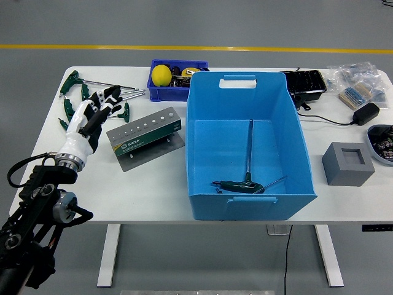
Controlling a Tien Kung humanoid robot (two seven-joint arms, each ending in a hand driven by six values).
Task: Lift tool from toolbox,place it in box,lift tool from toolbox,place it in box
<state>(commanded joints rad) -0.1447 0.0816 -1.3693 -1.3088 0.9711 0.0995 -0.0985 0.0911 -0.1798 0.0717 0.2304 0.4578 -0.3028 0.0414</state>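
The left hand (pixel 92 114) is over the left part of the white table (pixel 344 203), with its fingers spread and holding nothing. It is above the green T-handle hex keys (pixel 83 101) lying there. Just beside it, on the right, stands the green tool holder (pixel 144 136) on its grey plate. Two T-handle hex keys (pixel 245 181) lie on the floor of the large blue box (pixel 245 144) (their shafts cross near the front wall). Behind it is a small blue bin (pixel 169 83) with a yellow ball (pixel 161 74).
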